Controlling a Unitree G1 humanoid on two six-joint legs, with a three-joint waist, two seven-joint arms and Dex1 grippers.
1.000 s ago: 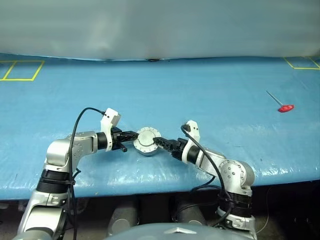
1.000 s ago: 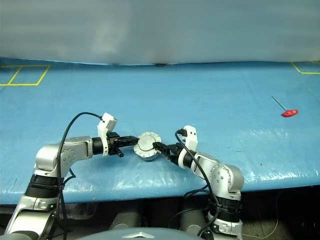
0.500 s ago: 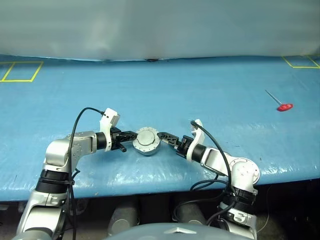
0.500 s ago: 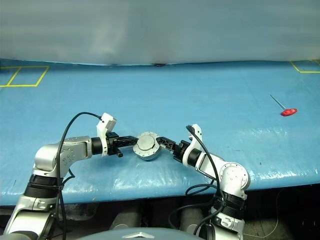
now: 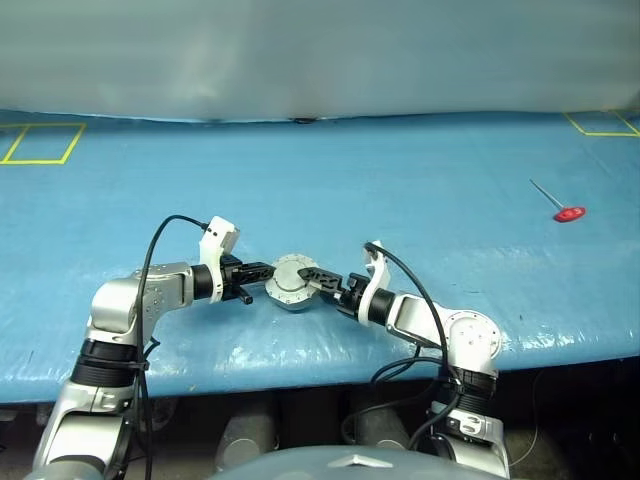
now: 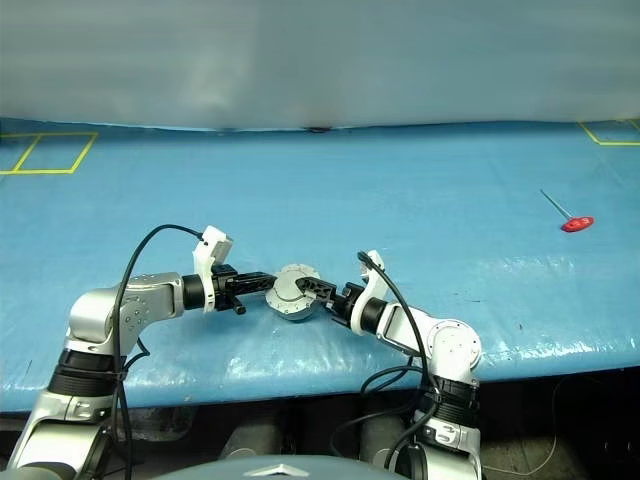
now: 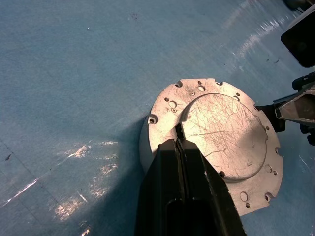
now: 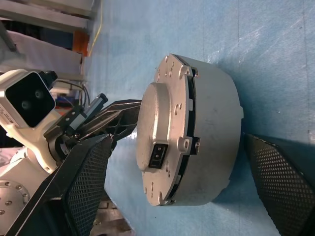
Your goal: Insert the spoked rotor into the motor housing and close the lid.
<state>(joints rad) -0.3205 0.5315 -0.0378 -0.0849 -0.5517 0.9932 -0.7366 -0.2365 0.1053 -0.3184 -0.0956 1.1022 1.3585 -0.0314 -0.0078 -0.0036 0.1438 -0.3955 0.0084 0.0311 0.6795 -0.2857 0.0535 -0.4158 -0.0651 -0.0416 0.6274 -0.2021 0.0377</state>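
At the left edge of the blue sheet-covered table (image 5: pixel 420 180), far from the work, yellow tape outlines (image 5: pixel 45 142) mark a square. Nearer the front edge, the left gripper (image 5: pixel 262 270) reaches in from the left with its two black fingers (image 7: pixel 183 172) pressed together, their tips resting on the matte light grey round metal lid (image 7: pixel 216 142) beside its raised centre patch. That lid sits on top of the short light grey round metal motor housing (image 8: pixel 214 132), which stands on the table between the two grippers; in the right wrist view a thin dark gap shows between lid and housing along one side. The right gripper (image 5: pixel 312 277) comes in from the right with its black mesh-faced fingers (image 8: pixel 86 177) spread wide, one above the lid and one low beside the housing wall, neither plainly touching. Well apart at the far right lies a thin metal tool with a red handle (image 5: pixel 570 213), and another yellow tape corner (image 5: pixel 600 125) beyond it.
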